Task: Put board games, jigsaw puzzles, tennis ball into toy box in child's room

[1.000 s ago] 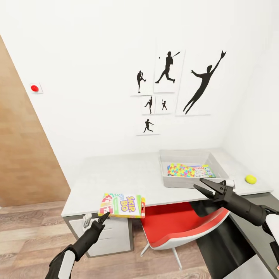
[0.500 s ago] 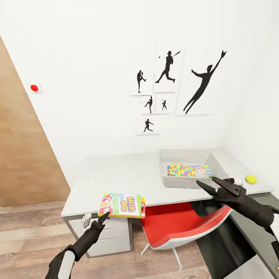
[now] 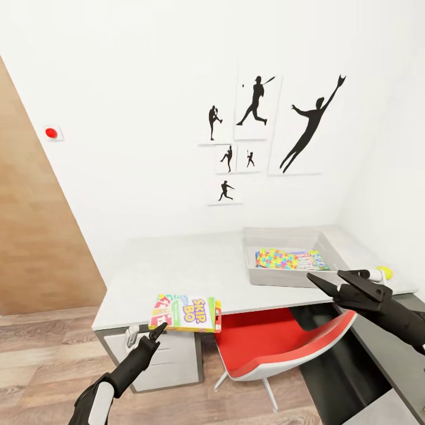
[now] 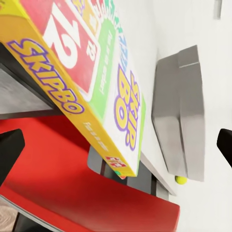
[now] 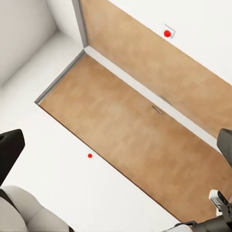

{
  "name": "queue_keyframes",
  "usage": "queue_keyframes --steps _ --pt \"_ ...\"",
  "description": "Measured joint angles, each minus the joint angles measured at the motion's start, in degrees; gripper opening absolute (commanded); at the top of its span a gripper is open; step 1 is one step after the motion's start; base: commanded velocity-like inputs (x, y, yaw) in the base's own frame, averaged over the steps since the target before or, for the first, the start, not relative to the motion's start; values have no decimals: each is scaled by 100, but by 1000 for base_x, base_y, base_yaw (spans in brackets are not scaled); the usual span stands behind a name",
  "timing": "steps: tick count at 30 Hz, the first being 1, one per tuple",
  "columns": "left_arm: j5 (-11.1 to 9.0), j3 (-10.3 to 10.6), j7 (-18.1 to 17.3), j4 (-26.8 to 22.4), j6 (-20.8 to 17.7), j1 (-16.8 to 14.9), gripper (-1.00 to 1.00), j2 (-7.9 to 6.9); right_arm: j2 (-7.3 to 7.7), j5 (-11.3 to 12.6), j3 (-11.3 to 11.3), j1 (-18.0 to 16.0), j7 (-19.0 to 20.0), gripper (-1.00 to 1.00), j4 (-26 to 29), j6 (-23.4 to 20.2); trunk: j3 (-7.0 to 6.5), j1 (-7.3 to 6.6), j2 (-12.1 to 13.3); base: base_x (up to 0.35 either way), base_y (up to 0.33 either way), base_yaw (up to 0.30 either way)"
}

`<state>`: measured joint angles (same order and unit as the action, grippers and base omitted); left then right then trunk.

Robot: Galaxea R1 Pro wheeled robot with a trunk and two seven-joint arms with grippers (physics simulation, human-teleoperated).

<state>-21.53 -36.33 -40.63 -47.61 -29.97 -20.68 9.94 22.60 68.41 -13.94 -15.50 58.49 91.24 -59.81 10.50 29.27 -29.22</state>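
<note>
The green-yellow SKIP BO board game [image 3: 188, 313] lies on the white table [image 3: 195, 265], overhanging its front edge. My left gripper [image 3: 159, 329] is just below the game's near left corner, open; in the left wrist view its fingertips [image 4: 9, 152] stand wide apart with the box [image 4: 96, 92] ahead. The grey toy box [image 3: 255, 276] at the table's right holds a jigsaw puzzle [image 3: 276, 258] and a flat printed box [image 3: 308, 260]. My right gripper [image 3: 324, 276] hangs open in front of the toy box's right corner, partly covering the tennis ball [image 3: 385, 273].
A red chair [image 3: 277, 348] is tucked under the table between my arms. White drawers [image 3: 171, 360] sit below the SKIP BO game. A wooden door [image 3: 35, 248] stands at the left, with a red button [image 3: 51, 133] beside it. Silhouette pictures [image 3: 260, 130] hang above the table.
My right gripper has moved right and slightly up, and now covers part of the tennis ball. The left arm and the SKIP BO game have not moved.
</note>
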Motion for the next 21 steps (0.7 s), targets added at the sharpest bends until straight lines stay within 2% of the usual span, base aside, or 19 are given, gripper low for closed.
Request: queue_keyframes --steps 21 --pt "-33 0 -10 0 -5 0 100 0 0 -2 8 0 18 100 -2 0 379 462 -845 0 0 0"
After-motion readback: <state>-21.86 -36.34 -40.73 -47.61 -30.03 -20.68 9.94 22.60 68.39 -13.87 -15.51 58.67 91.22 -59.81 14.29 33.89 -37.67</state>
